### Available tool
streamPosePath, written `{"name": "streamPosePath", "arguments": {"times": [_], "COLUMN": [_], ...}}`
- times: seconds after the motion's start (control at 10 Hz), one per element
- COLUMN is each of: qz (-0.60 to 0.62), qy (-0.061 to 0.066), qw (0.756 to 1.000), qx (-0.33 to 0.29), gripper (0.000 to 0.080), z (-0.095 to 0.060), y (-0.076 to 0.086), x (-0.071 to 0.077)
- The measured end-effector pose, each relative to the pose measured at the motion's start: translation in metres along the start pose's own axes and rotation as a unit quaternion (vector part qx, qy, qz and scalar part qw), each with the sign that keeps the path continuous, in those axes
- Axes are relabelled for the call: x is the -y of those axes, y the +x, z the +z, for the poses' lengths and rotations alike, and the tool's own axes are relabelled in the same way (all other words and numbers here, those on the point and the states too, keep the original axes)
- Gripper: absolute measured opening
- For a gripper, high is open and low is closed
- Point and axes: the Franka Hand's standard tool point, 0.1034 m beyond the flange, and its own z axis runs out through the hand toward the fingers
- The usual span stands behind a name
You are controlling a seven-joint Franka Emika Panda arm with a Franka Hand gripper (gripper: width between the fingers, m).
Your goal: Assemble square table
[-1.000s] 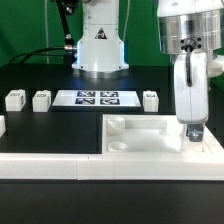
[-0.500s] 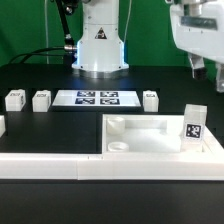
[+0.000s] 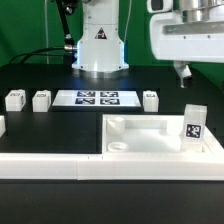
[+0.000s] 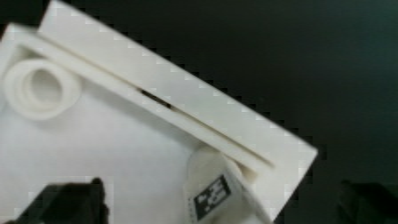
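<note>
The white square table top [image 3: 150, 137] lies with its rim up against the front rail. One tagged leg [image 3: 192, 127] stands upright in the top's corner on the exterior view's right. It also shows in the wrist view [image 4: 215, 188], beside the rim. My gripper [image 3: 186, 68] is open and empty, raised well above that leg. In the wrist view its dark fingers [image 4: 71, 203] stand wide apart over the top [image 4: 89, 140], whose round socket [image 4: 39, 85] is empty. Three loose leg blocks [image 3: 14, 98] [image 3: 41, 99] [image 3: 150, 99] sit in a row behind.
The marker board [image 3: 98, 98] lies between the loose legs, in front of the robot base [image 3: 100, 45]. A long white border rail [image 3: 50, 165] runs along the front. Another white block [image 3: 2, 125] shows partly at the exterior view's left edge.
My gripper has let go of the leg in the top's corner and moved up and to the side. The leg stays standing there.
</note>
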Motion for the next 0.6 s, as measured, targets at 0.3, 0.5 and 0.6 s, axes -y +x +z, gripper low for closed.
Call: {"name": "streamPosePath", "arguments": {"times": [0.3,0.5,0.6], "qz": [-0.196,-0.252,-0.292], "qy": [-0.011,-0.013,-0.014], "qw": [0.98,0.968,0.956], "qx": [0.003,0.002,0.003], "gripper": [0.0649,0.0649,0.0649], "z": [0.0031,0.0034,0.0035], "y": [-0.0052,-0.0039,-0.0031], "x": [-0.0082,-0.0094,-0.0101]}}
